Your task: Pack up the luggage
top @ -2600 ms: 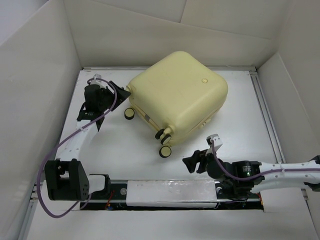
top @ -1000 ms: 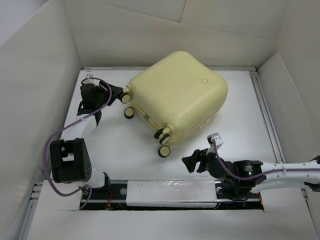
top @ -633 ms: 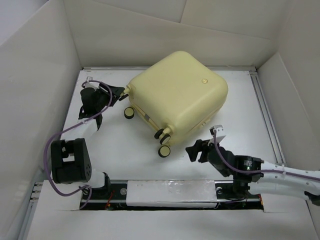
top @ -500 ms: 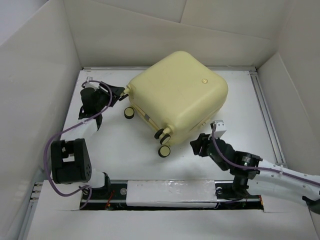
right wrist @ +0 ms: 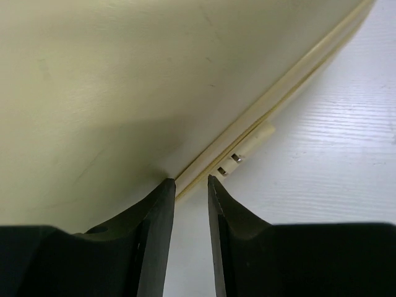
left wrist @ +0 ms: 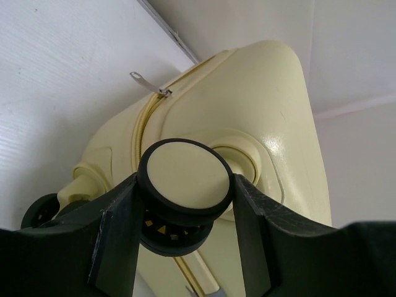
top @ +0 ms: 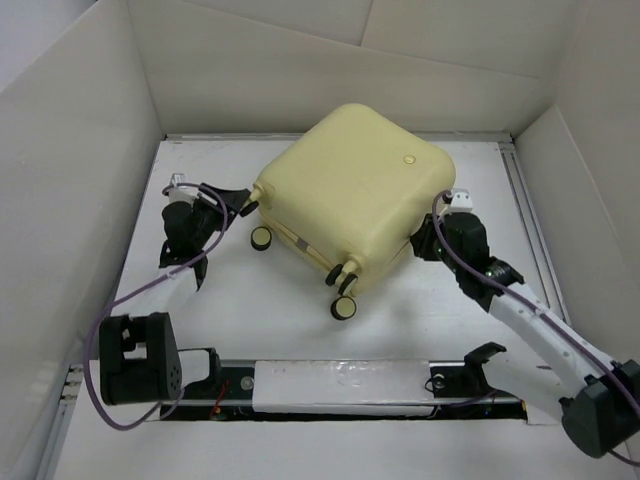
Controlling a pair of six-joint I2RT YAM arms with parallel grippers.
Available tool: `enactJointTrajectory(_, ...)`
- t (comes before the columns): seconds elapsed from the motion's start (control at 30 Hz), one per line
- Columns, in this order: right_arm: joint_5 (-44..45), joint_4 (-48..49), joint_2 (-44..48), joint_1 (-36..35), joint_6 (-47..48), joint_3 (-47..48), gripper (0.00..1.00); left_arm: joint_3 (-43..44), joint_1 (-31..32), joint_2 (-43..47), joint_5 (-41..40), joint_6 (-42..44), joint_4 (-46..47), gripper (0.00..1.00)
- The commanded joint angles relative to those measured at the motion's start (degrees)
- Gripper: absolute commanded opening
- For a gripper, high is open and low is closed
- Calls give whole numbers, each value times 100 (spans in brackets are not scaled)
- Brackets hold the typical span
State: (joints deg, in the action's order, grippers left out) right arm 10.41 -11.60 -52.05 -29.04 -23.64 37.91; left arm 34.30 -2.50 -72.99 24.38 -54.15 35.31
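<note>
Overlooking table [top: 250,300]: the luggage [top: 350,190] is lying zipped mid-table, wheel end facing near-left; left gripper [top: 238,203] is meeting its left corner, right gripper [top: 422,240] its right edge.
Left wrist: my fingers [left wrist: 117,235] are clamping a caster wheel [left wrist: 185,176].
Right wrist: my fingers [right wrist: 154,235], nearly together, are nosing the seam [right wrist: 278,93]; I cannot tell if they are pinching anything.
Writing: nothing is reading legibly; the emblem [top: 408,160] is too small.

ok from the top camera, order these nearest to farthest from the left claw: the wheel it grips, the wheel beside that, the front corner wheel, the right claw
1. Gripped wheel: held in the left claw.
2. Neighbouring wheel: just toward the bases.
3. Front corner wheel: near corner of the luggage.
4. Right claw: across the luggage, right side.
</note>
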Motion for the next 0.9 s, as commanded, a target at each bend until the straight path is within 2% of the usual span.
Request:
enactJointTrajectory(0.0,-1584,947,-638,538,552,550,35,-703,372,495,726,132,-174,0)
enactJointTrajectory(0.13,-2280,1080,-1665,838,606,1331,36,-1214,812,1023,612,238,-174,0)
enactJointTrajectory(0.17,-2550,1080,-1903,838,658,1820,36,-1311,935,1146,559,291,-174,0)
enactJointTrajectory(0.27,-2781,642,-2695,838,825,2657,37,-1698,1208,1734,418,291,-305,0)
enactJointTrajectory(0.3,-2782,510,-2809,760,878,3104,39,-1786,1208,2075,418,291,-375,0)
enactJointTrajectory(0.37,-2782,272,-2872,672,948,3380,40,-1857,1208,2437,296,343,-786,0)
enactJointTrajectory(0.43,-2493,114,-2366,592,1002,3329,44,-1857,1208,3015,225,344,-1033,0)
enactJointTrajectory(0.5,-2098,201,-1707,391,949,2856,50,-1779,1208,3369,58,519,-1498,0)
enactJointTrajectory(0.53,-1722,201,-1320,338,836,2183,52,-1709,1208,3666,-3,520,-1588,0)
enactJointTrajectory(0.57,-1536,289,-464,276,721,1785,53,-1708,1208,3765,-4,520,-1658,0)
enactJointTrajectory(0.6,-1316,368,-3,137,442,911,53,-1629,1208,3836,-4,580,-1737,0)
enactJointTrajectory(0.63,-1314,455,446,57,309,476,49,-1559,1260,3888,-4,581,-1799,0)
enactJointTrajectory(0.67,-1227,613,1286,-31,151,45,37,-1558,1261,3889,75,581,-1800,0)
enactJointTrajectory(0.77,-938,912,2284,-365,-421,-1385,6,-1427,1261,3889,198,520,-1800,0)
enactJointTrajectory(0.8,-840,1087,2679,-435,-483,-1644,0,-1427,1261,3889,199,520,-1800,0)
enactJointTrajectory(0.87,-665,1264,2893,-489,-554,-2188,0,-1295,1261,3889,260,520,-1800,0)
